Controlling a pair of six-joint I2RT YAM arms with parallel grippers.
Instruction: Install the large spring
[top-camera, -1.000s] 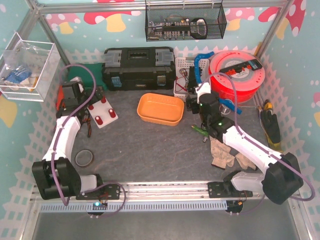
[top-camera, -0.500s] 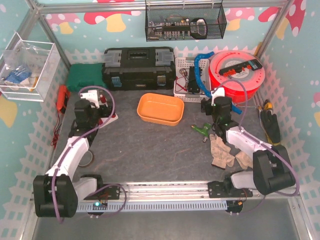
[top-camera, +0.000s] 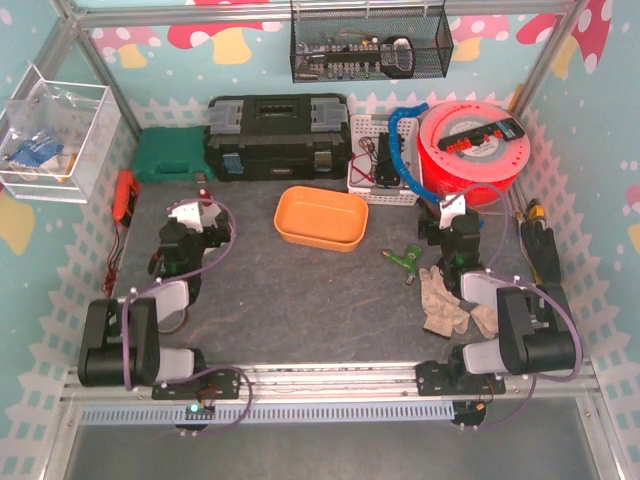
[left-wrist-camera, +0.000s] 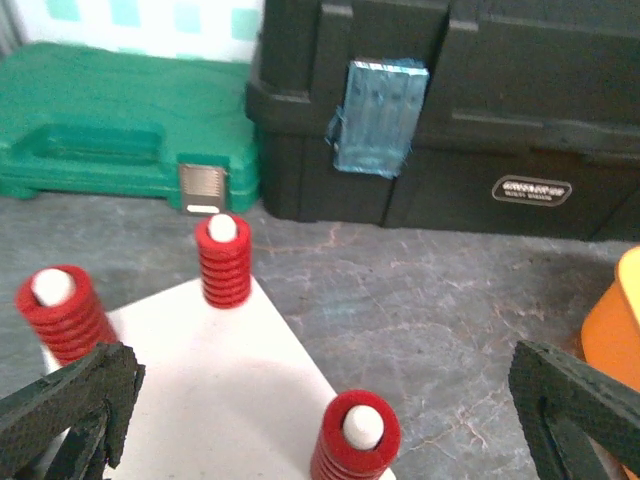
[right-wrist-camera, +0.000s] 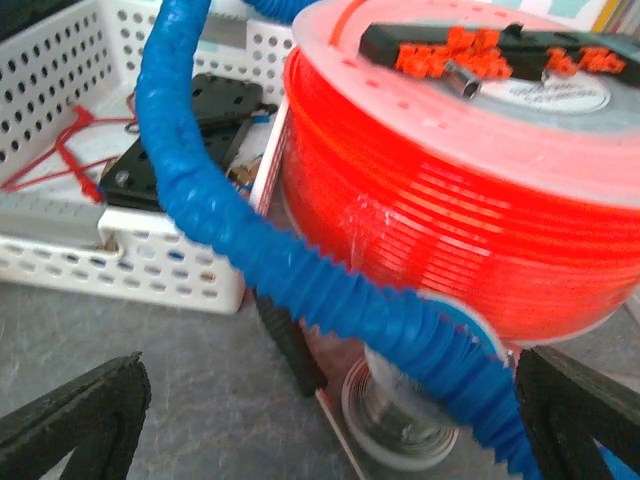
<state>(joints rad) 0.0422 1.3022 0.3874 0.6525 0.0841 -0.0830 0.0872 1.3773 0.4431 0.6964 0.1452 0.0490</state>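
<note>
Looking from above: both arms now folded back toward bases; a second ago both reached further out over table. Left gripper (top-camera: 192, 215) sits short of green case (top-camera: 170, 155), right gripper (top-camera: 450, 212) just before red spool (top-camera: 470, 150). Orange tray (top-camera: 320, 217) unmoved.

Left wrist: jaws wide apart, holding nothing. Three red springs (left-wrist-camera: 223, 262) seated on pegs of white plate (left-wrist-camera: 220, 370), black toolbox (left-wrist-camera: 450, 110) beyond. Cannot tell which is the large one.

Right wrist: jaws spread wide, empty. Red spool, blue hose (right-wrist-camera: 215, 190), white basket (right-wrist-camera: 90, 90) ahead.
</note>
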